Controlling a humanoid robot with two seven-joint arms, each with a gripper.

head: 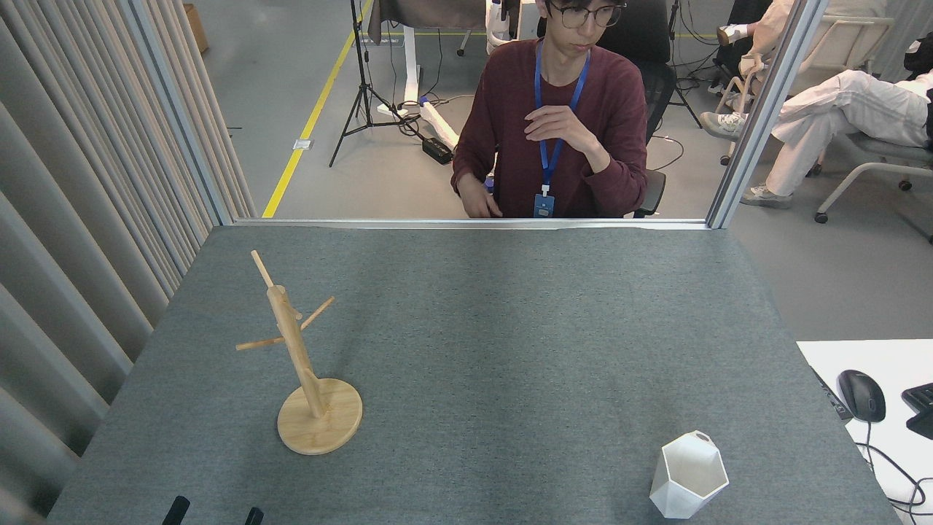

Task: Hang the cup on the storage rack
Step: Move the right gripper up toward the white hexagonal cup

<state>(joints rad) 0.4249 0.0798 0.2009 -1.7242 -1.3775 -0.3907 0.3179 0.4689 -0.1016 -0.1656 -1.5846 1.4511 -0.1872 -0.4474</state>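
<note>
Cup (688, 474) upright lower right, rack (306, 364) lower left, well apart; pincer tips (211, 512) barely visible bottom left, open or closed unclear; risk: tipping light rack with misaligned handle.

storage rack (319, 415) left on table (510, 350), cup (688, 475) well apart, near right

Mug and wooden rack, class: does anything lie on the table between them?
Nothing visible does. The mug stands upright at the near right, the rack at the left, and only bare grey table lies between them.
</note>
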